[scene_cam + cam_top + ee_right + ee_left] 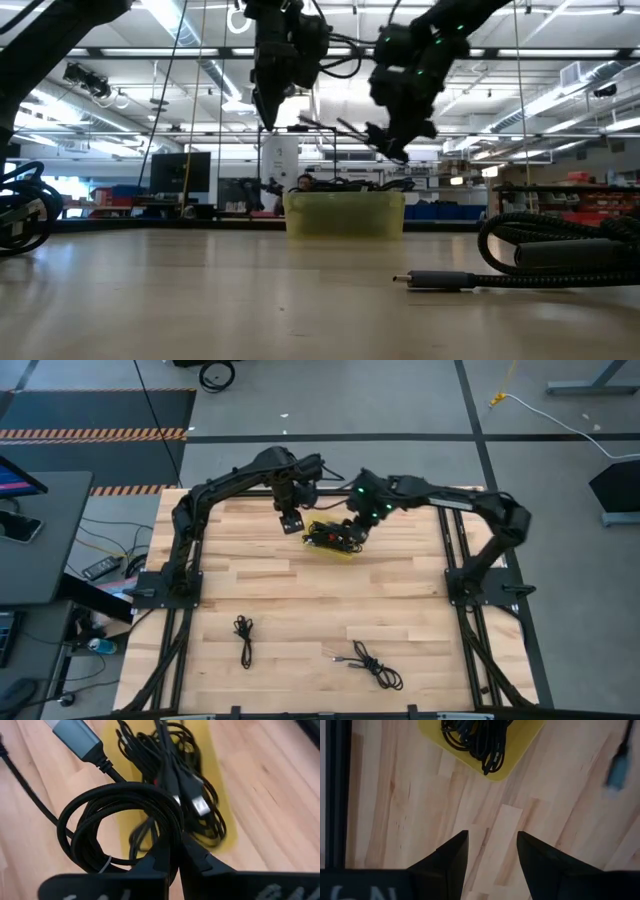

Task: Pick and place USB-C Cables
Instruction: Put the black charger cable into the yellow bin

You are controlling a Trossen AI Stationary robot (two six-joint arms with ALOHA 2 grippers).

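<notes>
Nearest my low camera, a USB-C plug [432, 281] lies on the butcher-block table [300, 610], its black cord coiled just behind it; from above I see this loose cable [372, 663] near the front edge, and a second cable [244, 638] well to its left. Farther back sits the yellow tray [341, 554], heaped with more USB-C Cables [325, 536]. My right gripper [176, 851] hangs over the tray, its jaws pinching a coiled black cable [117, 815] whose grey plug sticks out to one side. My left gripper [492, 851] hovers just beside the tray over bare wood, jaws spread and holding nothing. The planks are pale, with mixed light and tan strips. Beyond the table I see a hall with long ceiling lights, shelving with blue bins, and grey floor with hazard-striped tape.
</notes>
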